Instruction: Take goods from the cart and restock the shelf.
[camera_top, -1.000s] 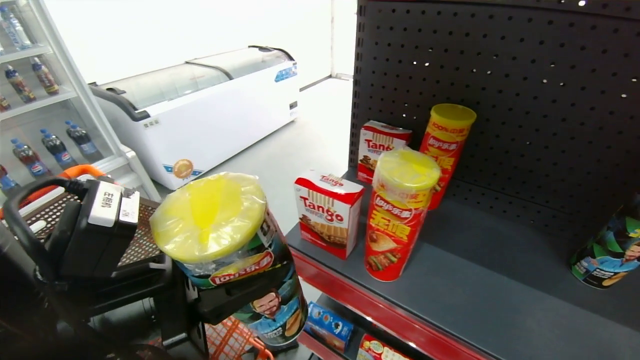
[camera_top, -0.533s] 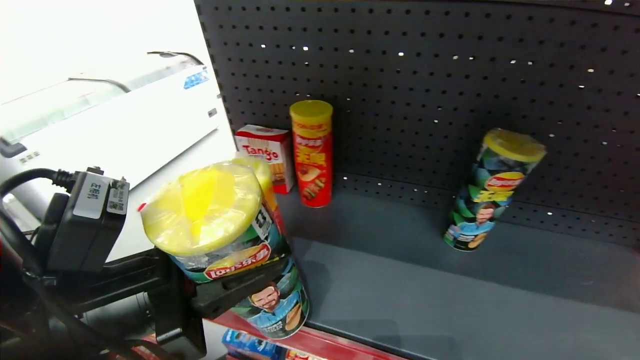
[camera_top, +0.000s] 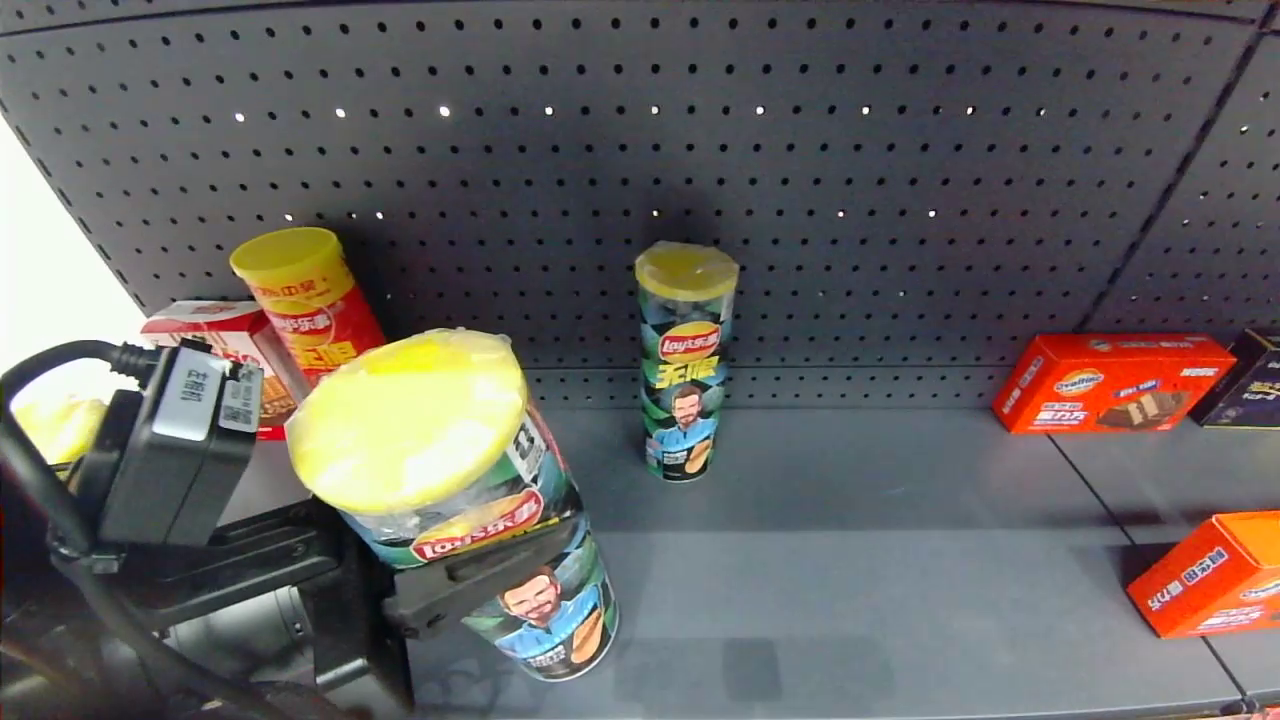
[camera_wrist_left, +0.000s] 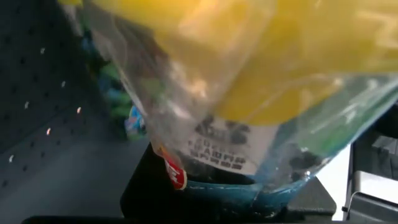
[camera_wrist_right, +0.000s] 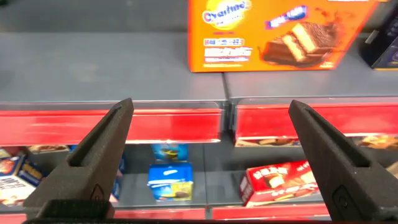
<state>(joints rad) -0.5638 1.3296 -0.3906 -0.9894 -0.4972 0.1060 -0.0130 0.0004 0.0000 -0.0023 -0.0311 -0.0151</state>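
Observation:
My left gripper (camera_top: 462, 566) is shut on a green chip can (camera_top: 545, 610) with a yellow lid, held upright at the lower left of the head view, over the front of the dark shelf (camera_top: 850, 560). The left wrist view shows the same can (camera_wrist_left: 249, 143) close up, wrapped in clear film. A matching green can (camera_top: 685, 370) stands upright at the back of the shelf, to the right of the held one. My right gripper (camera_wrist_right: 211, 162) is open with nothing between its fingers, facing the shelf's red front edge (camera_wrist_right: 168, 124) below an orange box (camera_wrist_right: 280, 34).
A red chip can (camera_top: 305, 300) and a red-and-white wafer box (camera_top: 225, 335) stand at the back left. Orange boxes (camera_top: 1110, 380) (camera_top: 1210, 575) and a dark box (camera_top: 1245, 380) lie at the right. A pegboard wall (camera_top: 700, 150) closes the back. Bare shelf lies between the cans and boxes.
The head camera has swung right along the shelf, so the cart and freezer have left the view. The green can stays in my left gripper.

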